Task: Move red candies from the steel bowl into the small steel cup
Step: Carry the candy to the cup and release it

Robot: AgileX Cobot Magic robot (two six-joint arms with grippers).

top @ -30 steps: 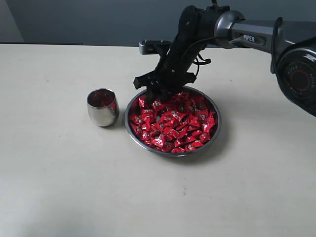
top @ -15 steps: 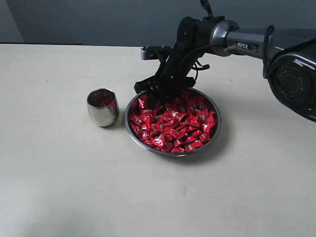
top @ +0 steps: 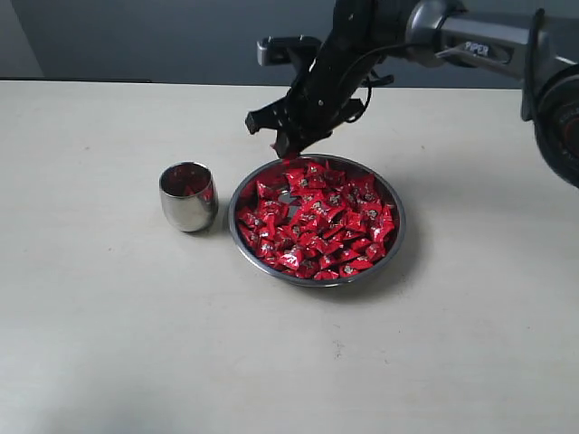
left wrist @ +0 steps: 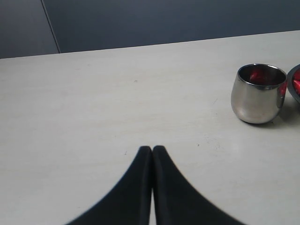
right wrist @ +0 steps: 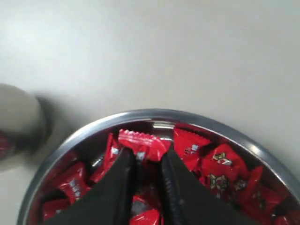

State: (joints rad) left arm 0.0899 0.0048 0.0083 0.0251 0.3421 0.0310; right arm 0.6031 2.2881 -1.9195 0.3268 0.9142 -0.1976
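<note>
The steel bowl (top: 395, 237) sits mid-table, heaped with red candies (top: 318, 224). My right gripper (top: 285, 146) hangs just above the bowl's far rim, shut on one red candy (right wrist: 142, 143) pinched between its black fingers; the bowl (right wrist: 154, 115) and more candies (right wrist: 220, 161) lie below it. The small steel cup (top: 188, 196) stands upright left of the bowl, with red showing inside; in the left wrist view the cup (left wrist: 258, 93) is ahead and to the side. My left gripper (left wrist: 152, 149) is shut, empty, well above bare table, out of the exterior view.
The pale table (top: 118, 334) stretches around bowl and cup. A dark wall (top: 163, 41) runs behind the far edge. The right arm (top: 470, 50) reaches in from the upper right, over the table behind the bowl.
My right gripper has risen out of the candy pile and lifted toward the back rim, carrying one red candy. Bowl, cup and left gripper have stayed put.
</note>
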